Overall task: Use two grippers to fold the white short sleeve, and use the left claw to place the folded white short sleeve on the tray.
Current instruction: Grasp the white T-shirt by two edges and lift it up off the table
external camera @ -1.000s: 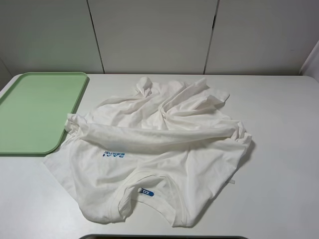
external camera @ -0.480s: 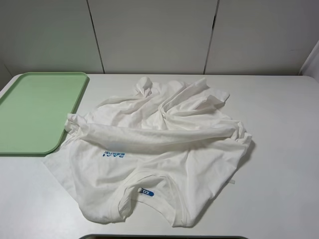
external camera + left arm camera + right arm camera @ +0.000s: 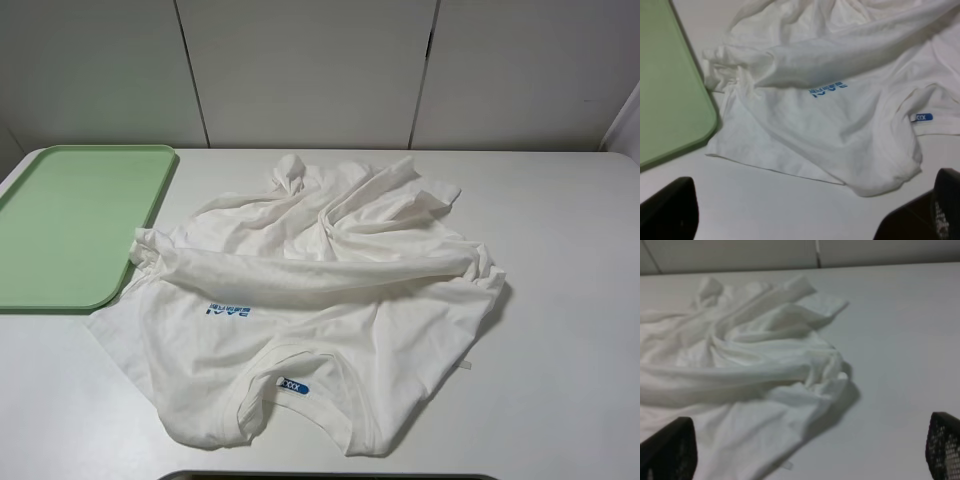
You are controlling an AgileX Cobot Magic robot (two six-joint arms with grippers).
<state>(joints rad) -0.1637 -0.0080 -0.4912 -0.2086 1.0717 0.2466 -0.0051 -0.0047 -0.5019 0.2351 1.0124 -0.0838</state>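
The white short sleeve (image 3: 310,300) lies crumpled on the table, collar and blue neck label (image 3: 292,385) toward the front, blue chest lettering (image 3: 229,310) showing. Its left edge touches the pale-green tray (image 3: 70,225), which holds nothing. Neither gripper shows in the exterior high view. In the left wrist view the left gripper (image 3: 805,215) is open and empty, its fingertips (image 3: 667,210) wide apart, hovering short of the shirt's (image 3: 840,115) collar side, with the tray (image 3: 665,90) beside it. The right gripper (image 3: 805,450) is open and empty above the shirt's (image 3: 750,360) right edge.
The white table (image 3: 560,260) extends bare to the right of the shirt and in front of the tray. Grey wall panels (image 3: 310,70) stand behind the table's far edge. A dark edge (image 3: 330,476) shows at the table's front.
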